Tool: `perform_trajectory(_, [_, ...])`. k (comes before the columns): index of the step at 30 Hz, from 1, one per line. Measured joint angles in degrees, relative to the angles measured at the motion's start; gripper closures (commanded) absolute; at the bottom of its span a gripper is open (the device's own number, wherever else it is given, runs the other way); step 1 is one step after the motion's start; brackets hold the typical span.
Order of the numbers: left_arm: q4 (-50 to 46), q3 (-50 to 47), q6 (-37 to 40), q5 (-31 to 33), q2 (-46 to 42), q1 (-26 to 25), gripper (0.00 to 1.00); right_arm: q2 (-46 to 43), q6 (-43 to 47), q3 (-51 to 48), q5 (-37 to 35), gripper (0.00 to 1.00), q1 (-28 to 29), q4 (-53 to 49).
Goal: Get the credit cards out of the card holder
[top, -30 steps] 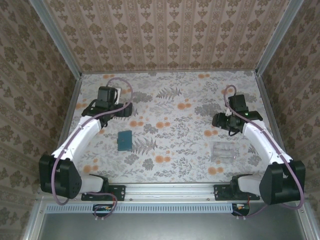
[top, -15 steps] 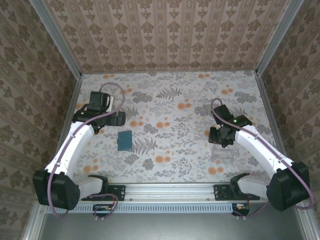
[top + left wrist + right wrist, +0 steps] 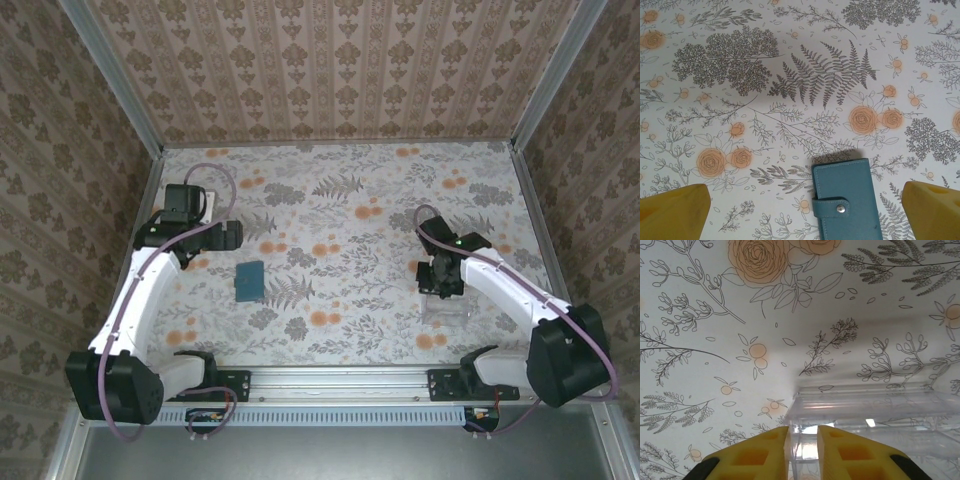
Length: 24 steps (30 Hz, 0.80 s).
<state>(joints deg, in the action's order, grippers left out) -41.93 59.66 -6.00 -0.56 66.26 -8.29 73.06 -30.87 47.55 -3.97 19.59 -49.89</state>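
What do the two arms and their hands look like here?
Both the left arm and the right arm have white links and black joints and bases, with a mauve cable looping along each. The right one shows a small green light. The left hand and right hand are black with blocky yellow fingers.

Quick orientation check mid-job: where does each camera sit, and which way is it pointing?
Top external: above and behind the bases, looking down on the floral table; both arms, left end effector, right end effector.
Left wrist: looks down past its open yellow fingers at the closed teal snap-tab card holder.
Right wrist: looks down along its fingers, which pinch the clear plastic box wall.
Shared: top and left wrist both show the card holder.
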Motion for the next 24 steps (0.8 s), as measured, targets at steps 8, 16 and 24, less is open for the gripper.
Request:
perform_trajectory(8, [0.26,-0.02,0.0,-1.7,0.0,0.96,0.0,1.9,0.0,-0.46,0.04,0.81,0.57,2.99])
perform_trajectory(16, [0.39,-0.07,-0.02,-2.32,0.0,1.29,0.0,2.51,0.0,-0.76,0.04,0.83,0.79,2.97])
perform_trajectory(24, [0.79,-0.44,-0.02,-2.49,0.0,1.33,0.0,0.85,-0.04,-0.76,0.04,0.81,0.83,1.53])
